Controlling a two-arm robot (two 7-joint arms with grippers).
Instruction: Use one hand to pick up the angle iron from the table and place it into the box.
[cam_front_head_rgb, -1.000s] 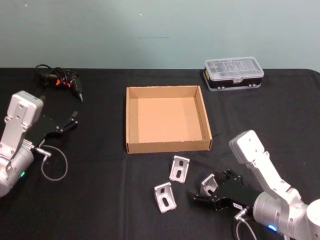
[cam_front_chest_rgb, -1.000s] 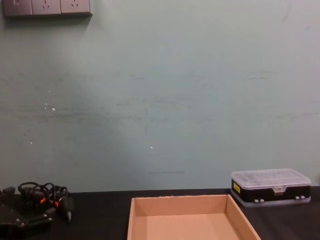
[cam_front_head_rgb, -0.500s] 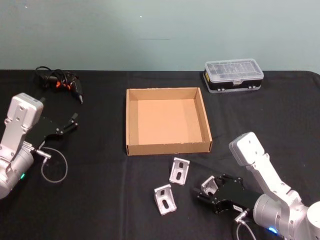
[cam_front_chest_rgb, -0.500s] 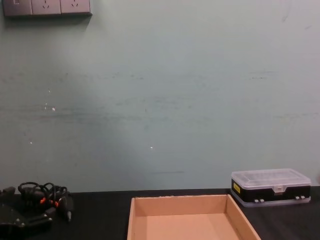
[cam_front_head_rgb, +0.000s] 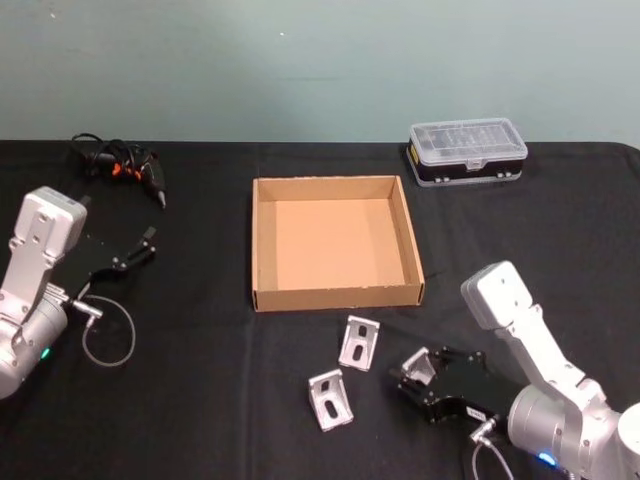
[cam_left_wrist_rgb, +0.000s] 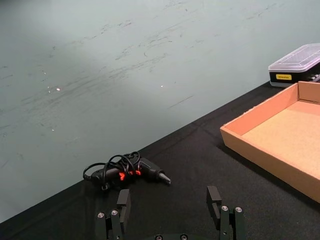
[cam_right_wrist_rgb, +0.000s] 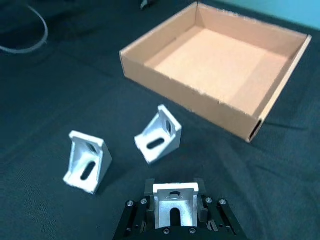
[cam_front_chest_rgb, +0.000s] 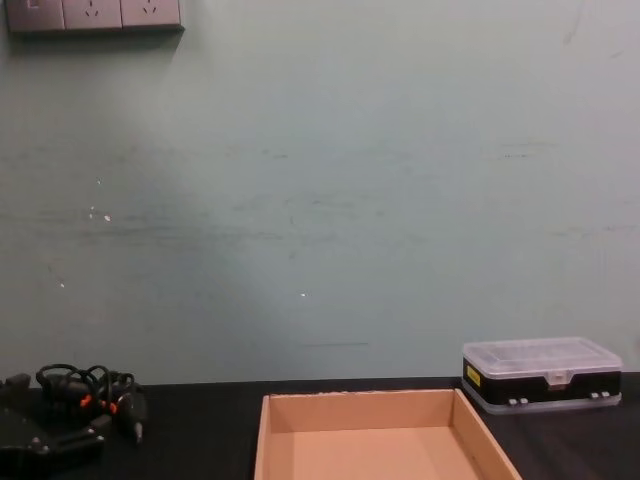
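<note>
Right gripper (cam_front_head_rgb: 416, 376) clasps angle iron (cam_right_wrist_rgb: 173, 206) — second iron (cam_front_head_rgb: 359, 341) lies toward box (cam_front_head_rgb: 338, 296).

Boxy silver-grey left arm (cam_front_head_rgb: 40, 235) at eight o'clock, right arm (cam_front_head_rgb: 520, 320) at four. The left gripper (cam_front_head_rgb: 148, 243) and right gripper (cam_front_head_rgb: 412, 370) are black and screw-studded. Grey wrist cables (cam_front_head_rgb: 105, 340) loop.

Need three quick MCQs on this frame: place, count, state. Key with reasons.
1. The clear-lidded case sits: A behind the box, to its right; B inside it; C at the near edge.
2. Angle irons in sight: A two; B three; C five.
3. The right gripper is: A open above the box; B shut on an angle iron; C holding the case.
Key: 1A, it lies past the box's far right corner. 2B, two lie loose, one is gripped. 3B, it clamps one. Left gripper idles open, far left.
</note>
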